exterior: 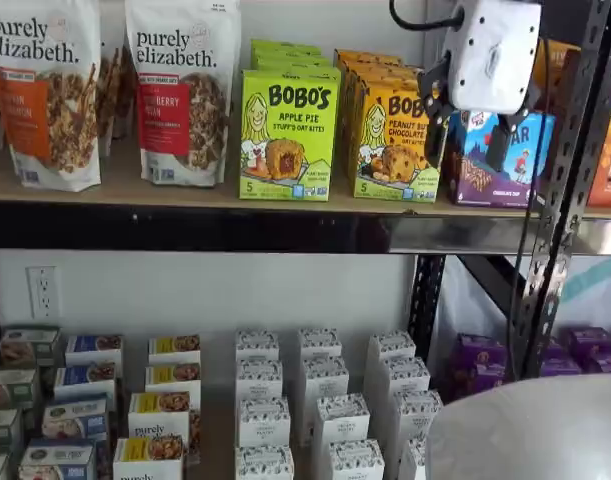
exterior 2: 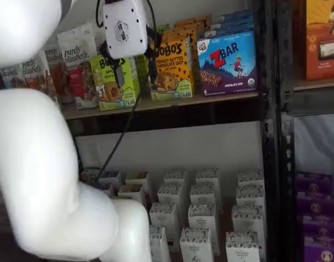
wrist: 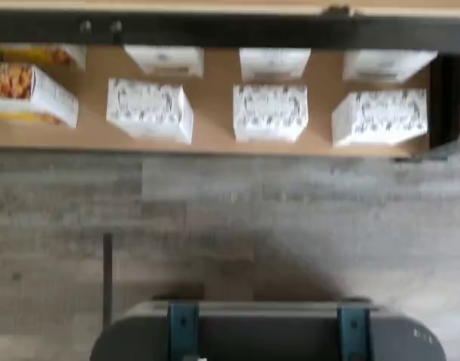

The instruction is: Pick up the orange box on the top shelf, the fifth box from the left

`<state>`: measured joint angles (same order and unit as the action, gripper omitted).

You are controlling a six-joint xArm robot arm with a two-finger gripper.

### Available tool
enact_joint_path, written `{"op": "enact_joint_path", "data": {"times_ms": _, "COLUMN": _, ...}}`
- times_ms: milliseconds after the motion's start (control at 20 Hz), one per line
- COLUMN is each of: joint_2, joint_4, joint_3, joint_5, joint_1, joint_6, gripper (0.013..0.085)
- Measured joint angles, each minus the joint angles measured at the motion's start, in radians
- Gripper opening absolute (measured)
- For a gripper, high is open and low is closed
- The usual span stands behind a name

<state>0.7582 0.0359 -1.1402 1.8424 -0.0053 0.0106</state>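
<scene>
Orange box [exterior: 390, 140] stands upright on the top shelf [exterior: 185, 190], a tan wooden board with a black metal front rail, between the lime-green box [exterior: 287, 135] and the blue-purple box [exterior: 500, 160]; more orange cartons line up behind it. Its front reads "BOBO'S", "PEANUT BUTTER CHOCOLATE CHIP" and a "5", with a drawn girl and a photo of an oat bite; the wording shows best in a shelf view [exterior 2: 172, 68]. The green carton reads "BOBO'S APPLE PIE STUFF'D OAT BITES". The blue-purple carton [exterior 2: 228, 64] reads "ZBAR" and "CHOCOLATE CHIP". To the left stand soft pouches [exterior: 180, 90] printed "purely elizabeth.", showing granola.

The gripper [exterior: 470, 130], a white body with two black fingers, hangs in front of the shelf; in a shelf view one finger [exterior: 432, 100] overlaps the orange box's right edge and the other lies over the ZBar box, a plain gap between them and nothing in them.

On the lower level stand rows of small white cartons [exterior: 325, 410] with dark patterned tops, and the wrist view shows such cartons [wrist: 269, 113] on a tan board.
</scene>
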Motion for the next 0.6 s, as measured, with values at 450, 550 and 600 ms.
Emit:
{"op": "enact_joint_path", "data": {"times_ms": 450, "joint_2": -0.03, "joint_4": 0.002, "joint_3": 0.027, "joint_5": -0.12, "joint_1": -0.028, "joint_6": -0.029, "gripper": 0.085}}
{"op": "enact_joint_path", "data": {"times_ms": 550, "joint_2": -0.045, "joint_4": 0.015, "joint_3": 0.023, "joint_5": -0.138, "joint_1": -0.045, "joint_6": -0.043, "gripper": 0.085}}
{"op": "enact_joint_path", "data": {"times_ms": 600, "joint_2": -0.052, "joint_4": 0.02, "joint_3": 0.019, "joint_5": -0.141, "joint_1": -0.05, "joint_6": -0.049, "gripper": 0.085}}
